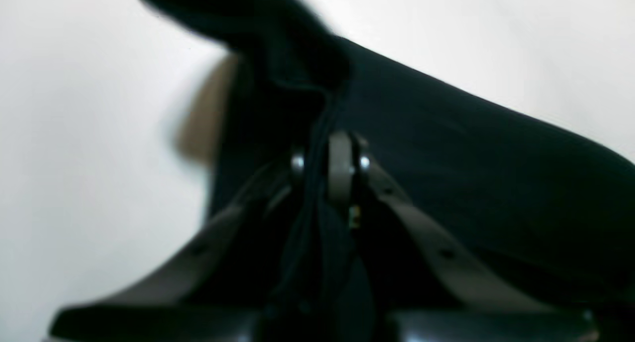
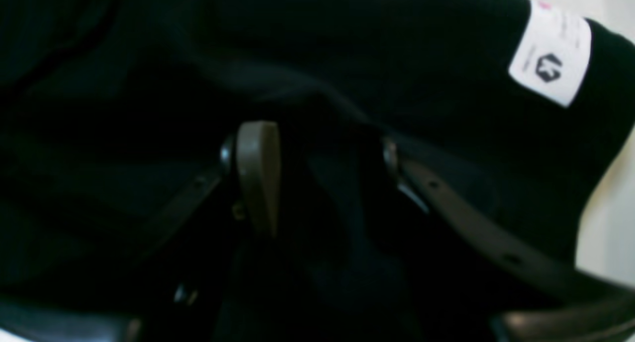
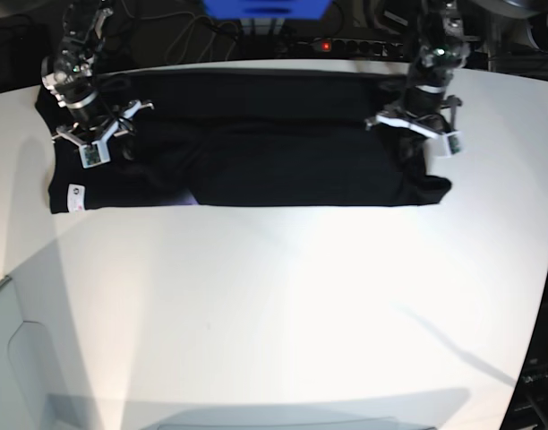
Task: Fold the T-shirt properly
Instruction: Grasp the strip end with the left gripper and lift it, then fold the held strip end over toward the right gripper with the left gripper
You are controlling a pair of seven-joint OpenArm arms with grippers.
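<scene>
The black T-shirt [image 3: 256, 152] lies spread across the far side of the white table [image 3: 274, 313]. Its small white label [image 3: 75, 192] sits at its near left corner. My left gripper [image 1: 330, 163] is shut on a pinch of the shirt's black fabric [image 1: 471, 173] near the shirt's right end [image 3: 415, 134]. My right gripper [image 2: 322, 168] stands open over the shirt's left part [image 3: 99, 148], its tan pad [image 2: 258, 173] and the other finger wide apart, with dark cloth lying between them. The label [image 2: 550, 59] shows up and to the right of it.
A blue box [image 3: 265, 7] and a power strip with a red light [image 3: 323, 45] sit behind the table's far edge among cables. The table's right edge drops off on the left arm's side. White tabletop stretches in front of the shirt.
</scene>
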